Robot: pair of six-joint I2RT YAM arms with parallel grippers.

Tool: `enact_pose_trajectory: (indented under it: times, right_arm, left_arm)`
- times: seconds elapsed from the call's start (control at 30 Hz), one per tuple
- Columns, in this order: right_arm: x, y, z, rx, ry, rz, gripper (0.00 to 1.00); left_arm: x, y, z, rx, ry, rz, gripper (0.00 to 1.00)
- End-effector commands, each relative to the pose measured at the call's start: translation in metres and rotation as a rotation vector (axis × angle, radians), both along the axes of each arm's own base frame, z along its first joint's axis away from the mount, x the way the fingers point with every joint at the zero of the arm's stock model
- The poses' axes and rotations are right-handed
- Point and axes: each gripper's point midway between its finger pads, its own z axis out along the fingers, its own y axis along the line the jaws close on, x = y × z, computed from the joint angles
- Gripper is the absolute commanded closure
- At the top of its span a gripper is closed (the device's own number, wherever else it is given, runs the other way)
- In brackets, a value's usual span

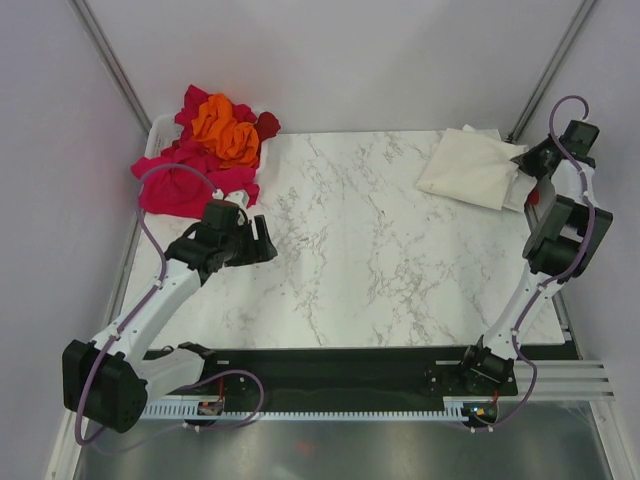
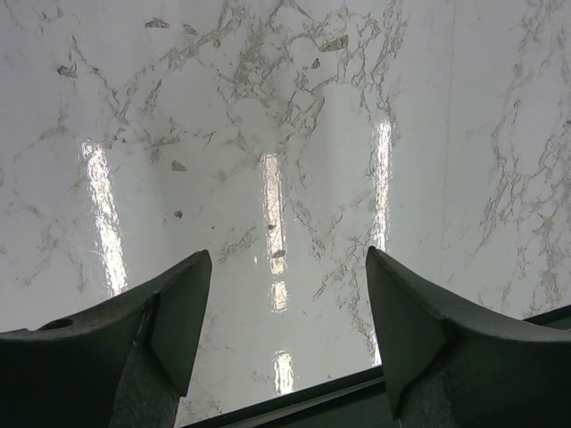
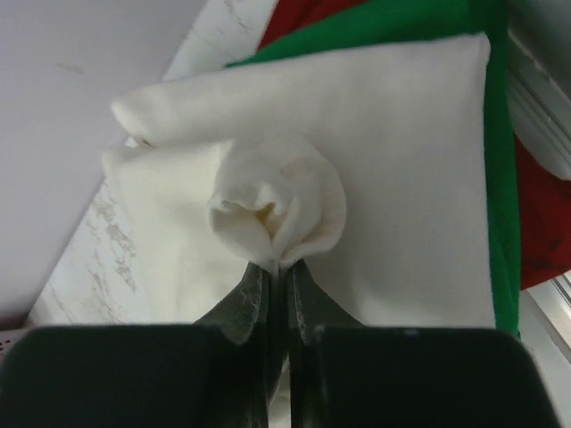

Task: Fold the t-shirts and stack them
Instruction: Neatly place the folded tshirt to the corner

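Note:
A folded cream t-shirt (image 1: 470, 167) lies at the table's far right corner. My right gripper (image 3: 279, 264) is shut on a bunched fold of this cream t-shirt (image 3: 375, 178); in the top view the right gripper (image 1: 530, 158) sits at the shirt's right edge. Green and dark red cloth (image 3: 500, 178) shows under the cream shirt. A heap of magenta-pink (image 1: 178, 185), orange (image 1: 226, 128) and dark red (image 1: 267, 124) t-shirts lies at the far left. My left gripper (image 1: 262, 240) is open and empty over bare marble, just below the heap; its fingers (image 2: 183, 308) stand wide apart.
A white basket rim (image 1: 158, 128) holds the coloured heap at the far left. The marble table top (image 1: 370, 250) spreads between the arms. Slanted frame poles (image 1: 108, 60) stand at both far corners. A black strip (image 1: 330, 362) runs along the near edge.

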Motion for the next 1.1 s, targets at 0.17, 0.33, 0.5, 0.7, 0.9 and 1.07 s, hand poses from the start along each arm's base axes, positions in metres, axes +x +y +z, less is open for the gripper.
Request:
enact_pose_trajectory:
  times: [0.17,0.33,0.5,0.7,0.9,1.07]
  right_arm:
    - [-0.013,-0.031,-0.064,0.119,0.026,-0.114,0.54]
    - [-0.018,-0.041,0.000,0.000,-0.035,-0.143,0.34]
    - [-0.051,-0.045,0.089,-0.163,-0.087,-0.211,0.19]
    - [-0.109,-0.017,0.088,-0.166,-0.040,-0.233,0.16]
    - [-0.149,0.027,0.020,-0.070,0.052,-0.140,0.18]
    - [-0.144,0.064,-0.015,0.074,0.033,0.016,0.18]
  left_arm:
    - [0.005,-0.005,0.009,-0.006,-0.050,-0.048,0.23]
    - [0.004,-0.007,0.010,-0.017,-0.049,-0.058,0.23]
    - [0.003,-0.008,0.015,-0.029,-0.063,-0.062,0.23]
    - [0.001,-0.010,0.017,-0.040,-0.068,-0.069,0.23]
    - [-0.001,-0.014,0.018,-0.062,-0.062,-0.087,0.23]
    - [-0.002,-0.016,0.019,-0.074,-0.063,-0.096,0.23]
